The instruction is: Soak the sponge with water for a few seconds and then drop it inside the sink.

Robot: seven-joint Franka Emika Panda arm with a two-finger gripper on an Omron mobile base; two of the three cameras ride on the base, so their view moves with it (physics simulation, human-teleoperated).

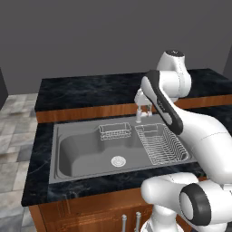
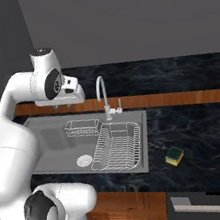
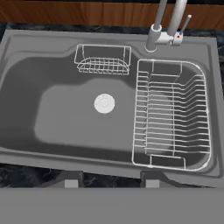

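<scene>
Sponge (image 2: 174, 156) lies on your bench (image 2: 196, 128) right of the sink (image 3: 26, 109), well apart from the fingers (image 3: 111, 178), spread and empty above the basin; reaching across, you risk clipping the faucet (image 2: 103, 97).

The left part of the sink (image 3: 26, 109) is open: bare basin floor around the round drain (image 3: 104, 103), with room to come straight down from above. The right part is taken up by the wire dish rack (image 3: 170, 116), which runs from the front wall almost to the back rim. A small wire basket (image 3: 103, 60) hangs on the back wall, narrowing the open floor behind the drain. The gooseneck faucet (image 2: 103, 95) rises from the back rim just behind the rack's left corner, its lever (image 3: 185, 24) beside it. To the right of the sink, the dark counter (image 2: 206, 126) lies flat, with the sponge (image 2: 174, 156) sitting well apart from the rim. The gripper (image 3: 109, 179) hangs above the sink's basin, fingertips spread.
</scene>
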